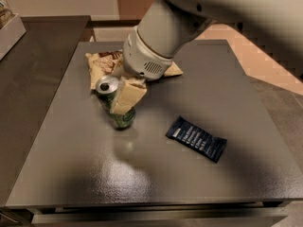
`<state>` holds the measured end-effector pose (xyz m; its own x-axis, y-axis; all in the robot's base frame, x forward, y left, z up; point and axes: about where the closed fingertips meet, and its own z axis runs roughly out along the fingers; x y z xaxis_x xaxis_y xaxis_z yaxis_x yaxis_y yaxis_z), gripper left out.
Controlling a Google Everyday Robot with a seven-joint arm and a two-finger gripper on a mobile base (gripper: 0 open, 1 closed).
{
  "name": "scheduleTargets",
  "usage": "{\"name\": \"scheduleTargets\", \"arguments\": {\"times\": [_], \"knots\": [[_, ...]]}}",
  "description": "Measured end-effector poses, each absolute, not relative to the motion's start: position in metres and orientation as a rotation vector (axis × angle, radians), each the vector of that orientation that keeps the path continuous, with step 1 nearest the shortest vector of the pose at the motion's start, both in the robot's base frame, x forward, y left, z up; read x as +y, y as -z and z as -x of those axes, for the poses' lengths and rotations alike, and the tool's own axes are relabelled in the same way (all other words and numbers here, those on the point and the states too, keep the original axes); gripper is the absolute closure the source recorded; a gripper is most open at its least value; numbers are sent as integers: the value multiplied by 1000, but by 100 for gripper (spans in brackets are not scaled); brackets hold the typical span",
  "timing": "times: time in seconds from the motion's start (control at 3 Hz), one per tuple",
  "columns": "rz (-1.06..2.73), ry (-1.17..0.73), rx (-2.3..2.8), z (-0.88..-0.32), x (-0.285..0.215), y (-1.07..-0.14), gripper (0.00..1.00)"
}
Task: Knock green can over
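The green can [122, 119] is left of the middle of the dark table [156, 183]. It is tilted, with its silver top [108, 85] leaning to the left. My gripper [125, 98] is a cream wedge at the end of the big white arm [156, 46]. It lies against the can's upper right side and covers part of it. The can's base is just off the table.
A dark blue wrapper [196, 138] lies flat to the right of the can. A tan chip bag [104, 63] lies behind the can, partly under the arm. A second dark counter [33, 70] adjoins on the left.
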<state>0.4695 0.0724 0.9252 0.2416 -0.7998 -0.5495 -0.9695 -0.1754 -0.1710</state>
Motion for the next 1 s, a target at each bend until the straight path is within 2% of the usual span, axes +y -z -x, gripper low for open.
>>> {"name": "scheduleTargets", "arguments": {"times": [0.67, 1.0], "knots": [[2053, -96, 1873, -510, 6, -935, 100], [2114, 76, 1937, -519, -12, -927, 82]]}}
